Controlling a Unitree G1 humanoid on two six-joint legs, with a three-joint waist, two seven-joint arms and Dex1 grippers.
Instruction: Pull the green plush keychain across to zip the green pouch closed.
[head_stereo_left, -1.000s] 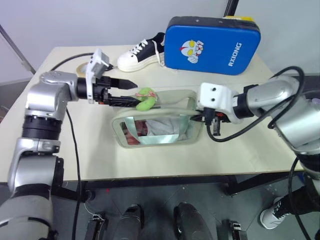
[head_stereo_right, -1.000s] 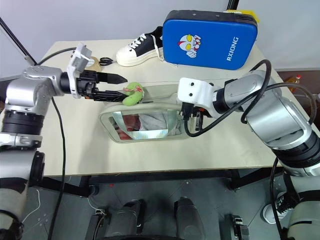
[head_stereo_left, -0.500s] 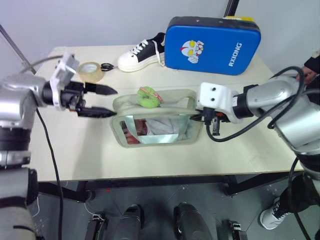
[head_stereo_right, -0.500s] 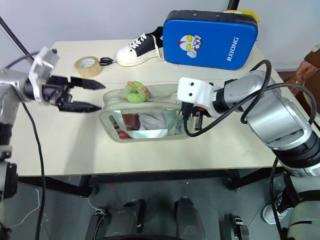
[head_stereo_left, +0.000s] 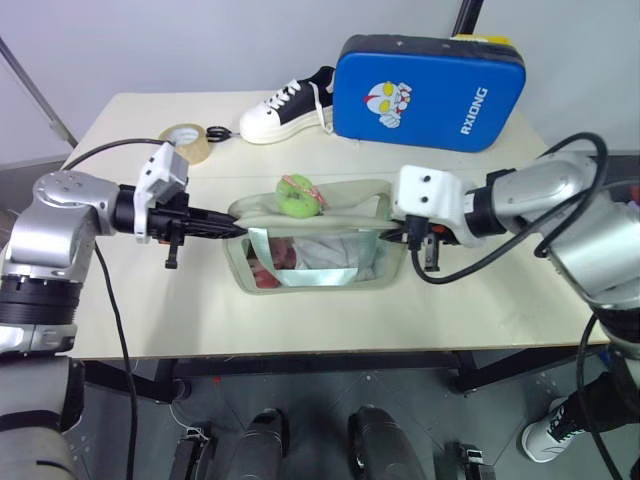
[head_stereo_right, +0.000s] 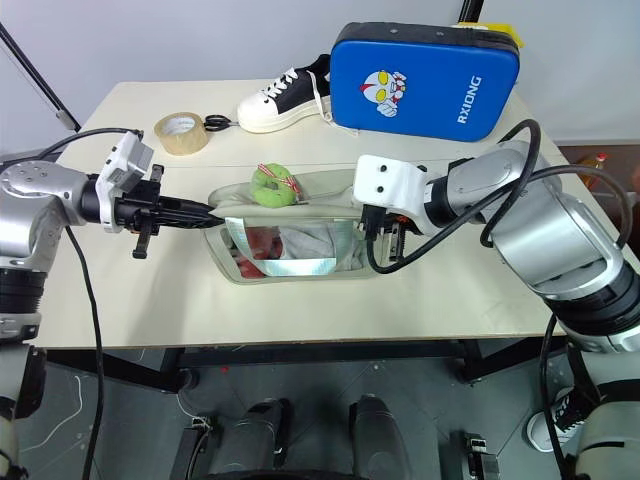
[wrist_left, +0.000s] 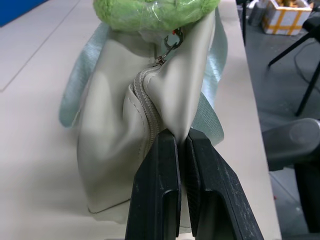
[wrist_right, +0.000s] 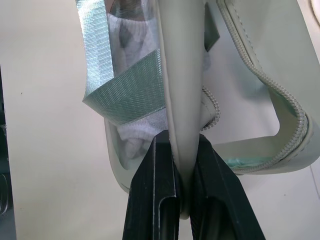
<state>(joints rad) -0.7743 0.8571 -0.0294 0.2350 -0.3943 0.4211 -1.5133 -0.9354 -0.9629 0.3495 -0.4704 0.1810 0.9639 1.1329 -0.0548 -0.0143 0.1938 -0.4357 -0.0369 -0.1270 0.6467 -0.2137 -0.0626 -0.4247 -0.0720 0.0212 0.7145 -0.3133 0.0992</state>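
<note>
The green pouch (head_stereo_left: 310, 258) lies mid-table with its clear window toward me and its zipper partly undone. On its top, near the left end, rests the green plush keychain (head_stereo_left: 296, 194), hooked to the zipper pull (wrist_left: 170, 45). My left gripper (head_stereo_left: 238, 229) reaches in level from the left and is shut on a fold of fabric at the pouch's left end, just below the zipper (wrist_left: 147, 115). The right gripper (wrist_right: 181, 142) is shut on the rim at the pouch's right end (head_stereo_left: 392, 228). Neither gripper touches the keychain.
A big blue padded case (head_stereo_left: 428, 90) stands at the back right, with a black-and-white shoe (head_stereo_left: 285, 105) to its left. A tape roll (head_stereo_left: 185, 140) and scissors (head_stereo_right: 220, 123) lie at the back left. Bare tabletop runs along the front edge (head_stereo_left: 300, 345).
The left gripper, open at the keychain a second ago, drew away left, then came back lower and shut on the pouch's left end. The keychain now lies on top. The right arm held still.
</note>
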